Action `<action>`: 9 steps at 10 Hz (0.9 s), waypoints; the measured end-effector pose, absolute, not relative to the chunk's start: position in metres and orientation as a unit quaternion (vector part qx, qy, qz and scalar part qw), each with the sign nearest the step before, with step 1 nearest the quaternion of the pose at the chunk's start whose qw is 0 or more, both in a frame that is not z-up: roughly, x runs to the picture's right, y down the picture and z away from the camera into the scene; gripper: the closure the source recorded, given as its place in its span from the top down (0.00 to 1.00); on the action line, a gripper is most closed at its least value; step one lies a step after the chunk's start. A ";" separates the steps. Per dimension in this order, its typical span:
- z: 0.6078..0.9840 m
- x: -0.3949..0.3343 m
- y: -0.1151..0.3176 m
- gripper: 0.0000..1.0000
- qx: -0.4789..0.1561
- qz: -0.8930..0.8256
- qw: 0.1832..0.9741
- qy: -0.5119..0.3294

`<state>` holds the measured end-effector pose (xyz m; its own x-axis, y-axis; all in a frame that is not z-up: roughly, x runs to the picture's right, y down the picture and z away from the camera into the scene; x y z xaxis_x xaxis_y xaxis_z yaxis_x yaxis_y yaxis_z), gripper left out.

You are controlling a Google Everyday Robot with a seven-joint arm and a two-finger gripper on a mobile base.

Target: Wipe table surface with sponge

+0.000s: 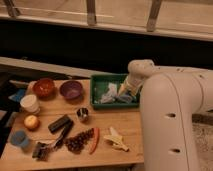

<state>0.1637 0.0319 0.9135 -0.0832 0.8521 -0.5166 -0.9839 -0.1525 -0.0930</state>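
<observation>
Dim, warm light (background dark).

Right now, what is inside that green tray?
A whitish cloth and something light blue, probably the sponge, lie in the green tray. The gripper reaches into its right end, and the arm hides what lies there.

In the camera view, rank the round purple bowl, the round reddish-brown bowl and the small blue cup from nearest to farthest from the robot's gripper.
The gripper is over the green plastic tray.
1. Round purple bowl, left of the tray.
2. Round reddish-brown bowl, farther left.
3. Small blue cup, wooden table's near-left corner.
</observation>
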 end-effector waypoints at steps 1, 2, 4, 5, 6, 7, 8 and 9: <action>0.913 0.169 0.036 0.62 -0.232 0.728 0.628 0.144; 0.912 0.178 0.043 0.62 -0.231 0.737 0.618 0.148; 0.918 0.187 0.053 0.62 -0.231 0.746 0.604 0.159; 0.922 0.188 0.058 0.62 -0.234 0.749 0.599 0.163; 0.927 0.191 0.062 0.62 -0.238 0.754 0.590 0.165; 0.930 0.192 0.064 0.62 -0.241 0.755 0.587 0.166; 0.934 0.192 0.066 0.62 -0.245 0.758 0.581 0.164; 0.936 0.191 0.067 0.62 -0.247 0.759 0.580 0.163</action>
